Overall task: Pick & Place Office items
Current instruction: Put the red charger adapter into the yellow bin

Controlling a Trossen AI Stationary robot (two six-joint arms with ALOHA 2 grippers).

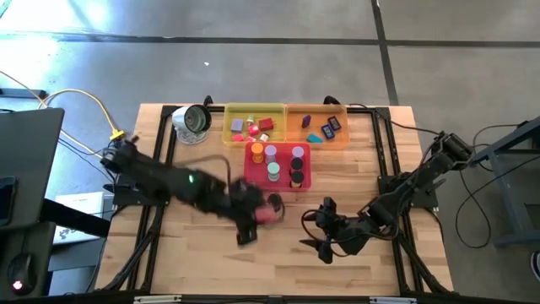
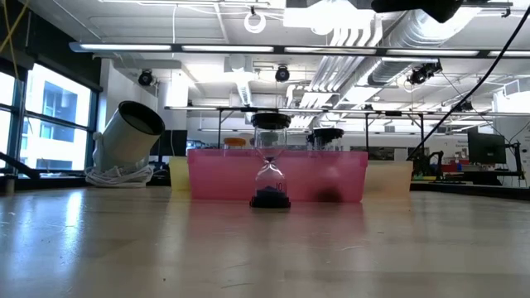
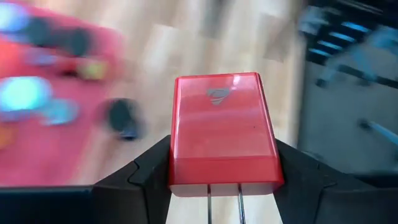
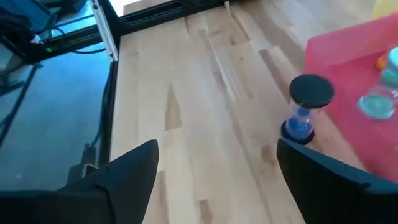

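Red block (image 3: pixel 224 130): clamped in left gripper (image 1: pixel 257 218), just off the pink tray's (image 1: pixel 253 181) near edge; right gripper (image 1: pixel 325 241) waits, fingers apart.

- I saw the wooden table (image 1: pixel 194 245) carrying a yellow tray (image 1: pixel 253 114), an orange tray (image 1: pixel 325 139) and a pink tray (image 1: pixel 278 182).
- A silver-rimmed round object (image 1: pixel 192 122) lay beside the yellow tray.
- A small hourglass (image 4: pixel 306 109) stood just beside the pink tray.

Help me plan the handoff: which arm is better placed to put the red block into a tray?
Left. Its gripper is shut on the red block just below the pink tray. The right gripper is open, empty, farther away.
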